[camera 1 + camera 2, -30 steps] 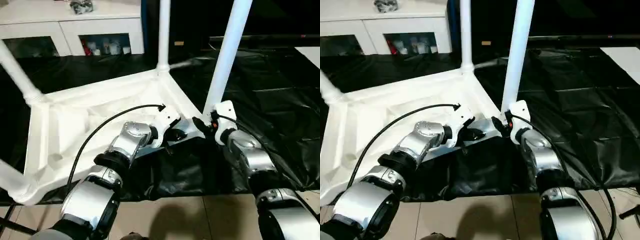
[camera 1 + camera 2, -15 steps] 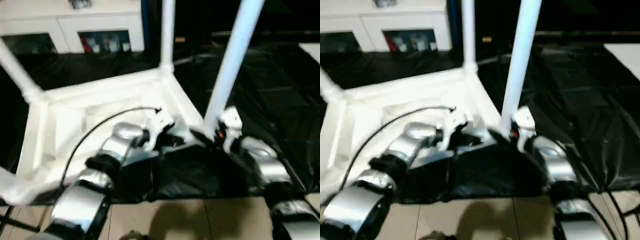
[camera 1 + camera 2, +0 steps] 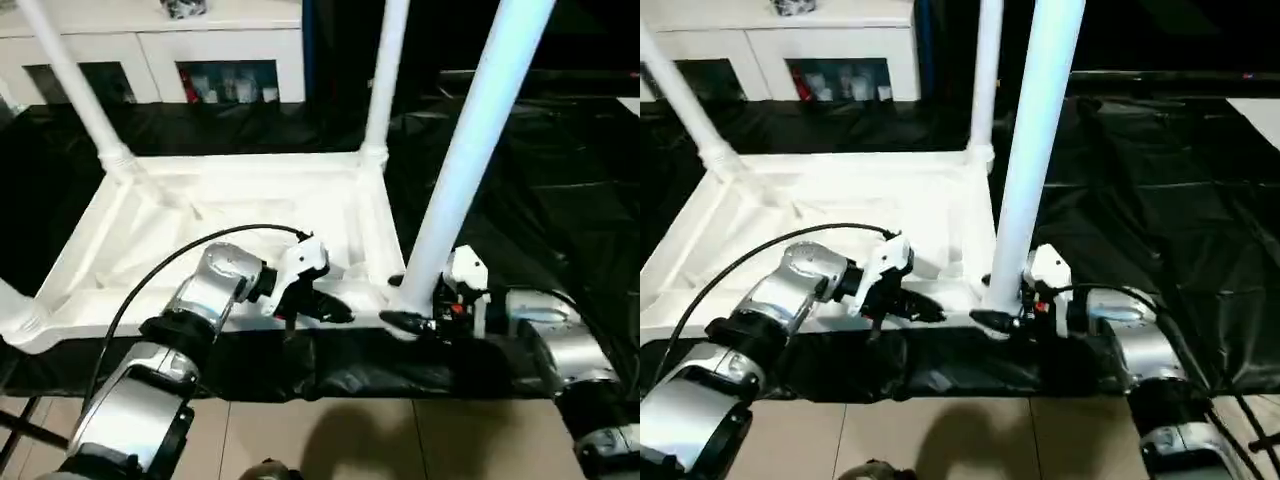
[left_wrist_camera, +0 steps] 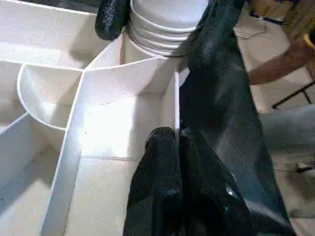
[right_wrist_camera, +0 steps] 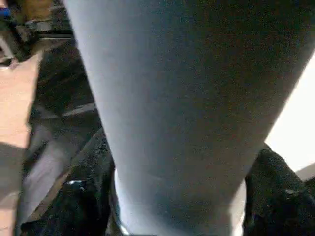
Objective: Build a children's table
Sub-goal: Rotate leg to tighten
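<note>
Table (image 3: 230, 215) lay upside down on black sheet (image 3: 560, 200), legs up. Right gripper (image 3: 1002, 322) clamped the near-right leg (image 3: 470, 150) at its base; left gripper (image 4: 182, 162), fingers together, pressed the near rim. Likely light, stiff, slick plastic; best gripped low by the socket.

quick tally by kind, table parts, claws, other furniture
table top: 1
legs: 4, counting the near right leg
claws: 2, right claw round the near right leg, left claw at the table top's near rim
cabinet: 1
total: 8
</note>
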Robot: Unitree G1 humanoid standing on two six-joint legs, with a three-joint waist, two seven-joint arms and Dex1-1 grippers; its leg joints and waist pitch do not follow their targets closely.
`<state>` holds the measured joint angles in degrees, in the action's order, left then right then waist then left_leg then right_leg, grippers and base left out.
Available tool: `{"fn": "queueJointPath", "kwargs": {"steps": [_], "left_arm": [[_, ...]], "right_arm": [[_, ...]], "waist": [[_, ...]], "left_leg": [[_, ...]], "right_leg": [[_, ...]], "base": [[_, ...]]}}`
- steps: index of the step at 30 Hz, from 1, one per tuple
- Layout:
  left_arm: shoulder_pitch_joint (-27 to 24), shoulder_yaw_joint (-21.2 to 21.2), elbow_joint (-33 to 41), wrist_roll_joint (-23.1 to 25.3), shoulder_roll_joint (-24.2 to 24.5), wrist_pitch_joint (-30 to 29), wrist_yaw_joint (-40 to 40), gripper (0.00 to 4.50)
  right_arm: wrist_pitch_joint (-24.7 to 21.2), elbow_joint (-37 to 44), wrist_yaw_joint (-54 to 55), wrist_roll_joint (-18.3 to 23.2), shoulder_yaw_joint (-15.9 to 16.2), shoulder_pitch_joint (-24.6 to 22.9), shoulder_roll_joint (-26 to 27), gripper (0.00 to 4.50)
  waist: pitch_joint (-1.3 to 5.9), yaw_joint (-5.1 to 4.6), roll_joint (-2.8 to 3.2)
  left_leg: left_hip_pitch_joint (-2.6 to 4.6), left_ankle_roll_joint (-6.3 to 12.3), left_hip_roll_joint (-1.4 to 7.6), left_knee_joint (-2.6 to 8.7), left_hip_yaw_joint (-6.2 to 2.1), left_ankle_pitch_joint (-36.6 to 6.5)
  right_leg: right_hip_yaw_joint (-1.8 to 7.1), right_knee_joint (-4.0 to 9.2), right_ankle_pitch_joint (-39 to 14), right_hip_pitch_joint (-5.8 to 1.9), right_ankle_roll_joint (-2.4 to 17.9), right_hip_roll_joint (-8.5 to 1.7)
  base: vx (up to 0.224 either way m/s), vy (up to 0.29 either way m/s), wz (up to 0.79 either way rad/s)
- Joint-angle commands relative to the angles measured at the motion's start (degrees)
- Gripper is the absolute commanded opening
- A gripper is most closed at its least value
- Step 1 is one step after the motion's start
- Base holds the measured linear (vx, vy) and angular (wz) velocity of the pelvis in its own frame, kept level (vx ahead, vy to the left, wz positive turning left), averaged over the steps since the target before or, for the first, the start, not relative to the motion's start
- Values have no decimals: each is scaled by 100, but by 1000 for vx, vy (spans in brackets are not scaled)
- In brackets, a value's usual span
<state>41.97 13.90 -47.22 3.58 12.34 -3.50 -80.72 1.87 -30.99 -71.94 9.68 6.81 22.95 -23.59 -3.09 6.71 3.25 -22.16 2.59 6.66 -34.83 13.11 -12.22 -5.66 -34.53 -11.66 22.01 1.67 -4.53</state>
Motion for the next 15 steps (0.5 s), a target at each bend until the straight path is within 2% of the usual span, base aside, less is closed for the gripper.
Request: {"fn": "queueJointPath", "kwargs": {"steps": [1, 4, 7, 8, 11, 12, 13, 14, 15], "left_arm": [[63, 111, 331, -219, -194, 33, -81, 0], [45, 119, 381, -225, -177, -19, -137, 0], [63, 64, 320, -186, -267, 52, 156, 0], [138, -40, 208, -153, -419, 65, 578, 0], [210, -107, 106, -114, -523, 67, 906, 0], [326, -180, -66, -40, -668, 79, 1411, 0], [421, -237, -204, 26, -784, 85, 1832, 0], [492, -284, -300, 47, -869, 47, 2093, 0], [516, -295, -326, 53, -902, 31, 2173, 0]], "right_arm": [[-127, 177, -422, -49, 596, -122, 170, 293], [-205, 253, -504, -33, 622, -154, 138, 283], [-224, 194, -330, -74, 566, -147, 216, 279], [-206, -8, 193, -188, 433, -53, 393, 278], [-186, -235, 675, -323, 340, 56, 525, 278], [-152, -644, 1546, -574, 216, 256, 711, 277], [-182, -955, 2210, -721, 108, 416, 853, 277], [-224, -1136, 2589, -769, 33, 514, 948, 277], [-253, -1187, 2706, -757, -3, 547, 992, 277]], "waist": [[369, -2, -97], [355, -5, -95], [359, -3, -85], [363, -9, -95], [332, -47, -103], [318, -47, -111], [316, -66, -106], [297, -147, -113], [304, -173, -113]], "left_leg": [[140, 437, 895, 457, -444, -842], [145, 373, 905, 474, -451, -966], [153, 300, 899, 474, -451, -1005], [159, 257, 901, 475, -446, -999], [168, 103, 881, 494, -458, -1226], [165, 40, 876, 490, -469, -1352], [178, -20, 878, 494, -474, -1363], [209, -264, 862, 523, -530, -1655], [204, -299, 862, 523, -531, -1664]], "right_leg": [[458, 342, -389, -214, 1485, -808], [458, 365, -574, -206, 1474, -807], [461, 371, -629, -206, 1476, -810], [463, 369, -612, -194, 1475, -806], [469, 421, -974, -184, 1462, -822], [480, 463, -1284, -204, 1399, -844], [490, 468, -1378, -175, 1377, -841], [489, 518, -1819, -163, 1303, -842], [489, 516, -1840, -176, 1281, -843]], "base": [[0, 0, 0], [0, 0, 0], [0, 0, 0], [0, 0, 0], [0, 0, 0], [0, 0, 0], [0, 0, 0], [0, 0, 0], [0, 0, 0]]}}
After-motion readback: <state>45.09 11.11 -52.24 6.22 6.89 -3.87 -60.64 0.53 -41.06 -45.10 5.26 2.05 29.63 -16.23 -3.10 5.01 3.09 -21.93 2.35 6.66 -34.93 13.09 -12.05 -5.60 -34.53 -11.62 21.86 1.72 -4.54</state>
